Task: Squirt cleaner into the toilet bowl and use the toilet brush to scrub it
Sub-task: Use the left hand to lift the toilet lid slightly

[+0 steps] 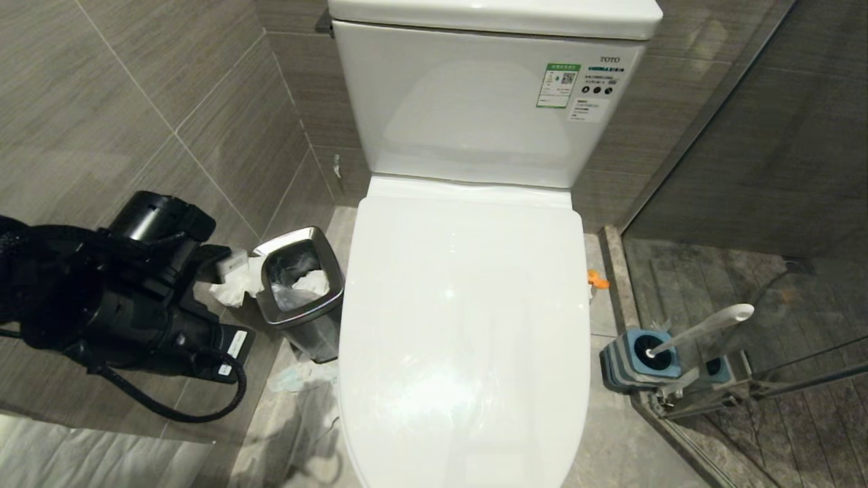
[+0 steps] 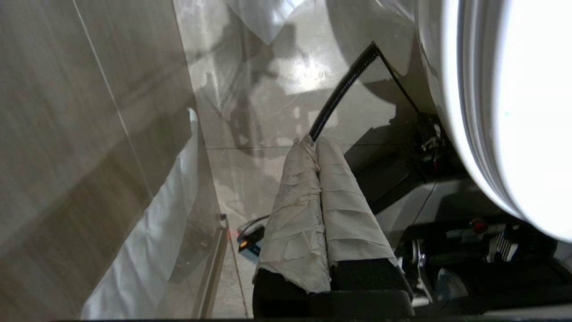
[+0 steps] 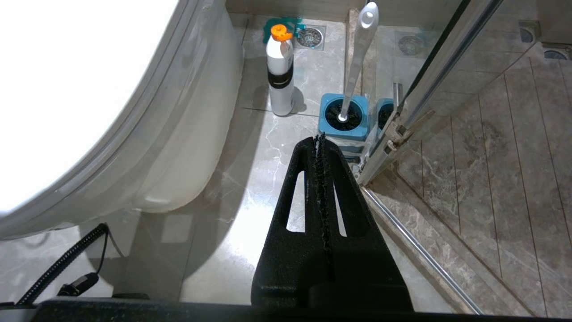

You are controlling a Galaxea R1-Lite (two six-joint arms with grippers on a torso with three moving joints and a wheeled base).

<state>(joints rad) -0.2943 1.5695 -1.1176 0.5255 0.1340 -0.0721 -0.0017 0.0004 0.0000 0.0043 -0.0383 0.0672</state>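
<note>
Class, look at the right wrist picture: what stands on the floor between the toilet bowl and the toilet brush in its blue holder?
In the right wrist view, a white cleaner bottle with an orange cap stands upright between the toilet bowl and the toilet brush; otherwise bare tile.

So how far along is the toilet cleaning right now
Nothing looks done yet. The toilet bowl is covered by its closed lid, the toilet brush sits in its blue holder, and the orange-capped cleaner bottle stands untouched on the floor. In hand: the left gripper, shut and empty, is beside the toilet; the right gripper is shut, held back short of the holder. Left: raise the lid, squirt cleaner, scrub.
</note>
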